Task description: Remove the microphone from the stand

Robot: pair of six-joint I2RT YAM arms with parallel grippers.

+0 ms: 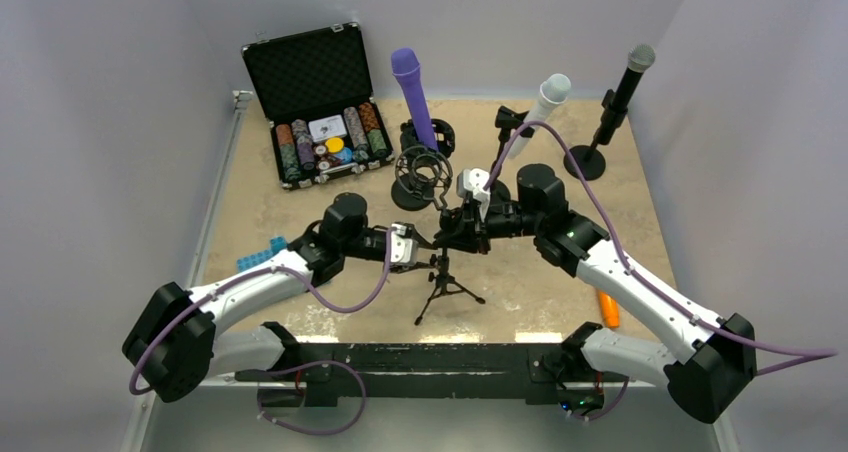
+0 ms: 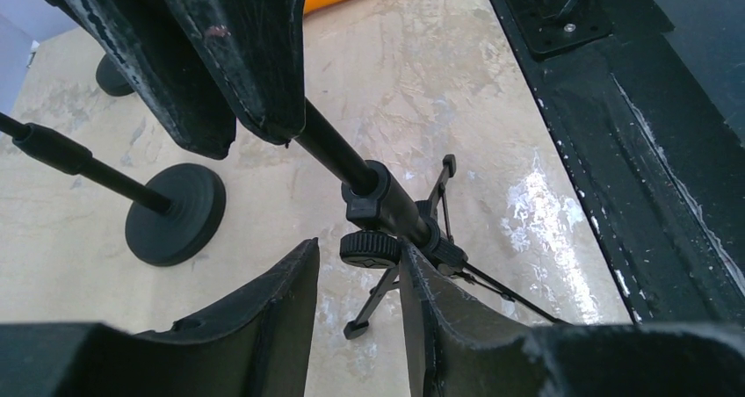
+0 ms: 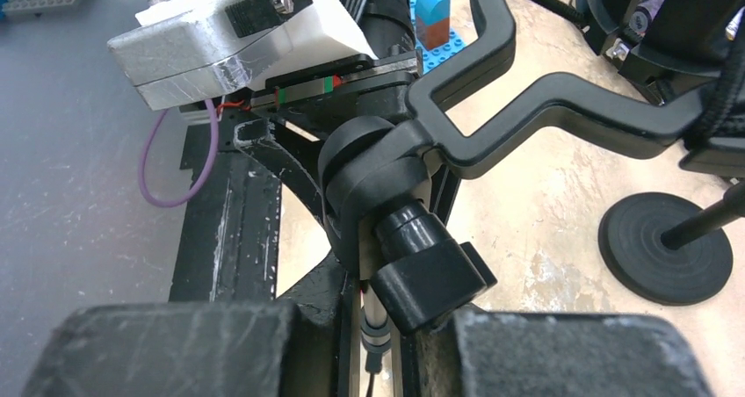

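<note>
A small black tripod stand (image 1: 441,282) stands at the middle front, and its yoke carries a black shock mount (image 1: 421,170) whose ring looks empty. A purple microphone (image 1: 413,94) sits upright in a black holder just behind it. My right gripper (image 1: 462,224) is shut on the tripod stand's swivel joint (image 3: 373,182), with its knob (image 3: 428,278) against the right finger. My left gripper (image 1: 420,247) is open, its fingertips on either side of the stand's pole collar (image 2: 379,205), and the pole stands just beyond them.
A white microphone (image 1: 547,100) and a black microphone (image 1: 627,80) stand in round-base stands at the back right. An open case of poker chips (image 1: 320,122) lies at the back left. Blue bricks (image 1: 262,254) lie by the left arm and an orange marker (image 1: 608,308) by the right arm.
</note>
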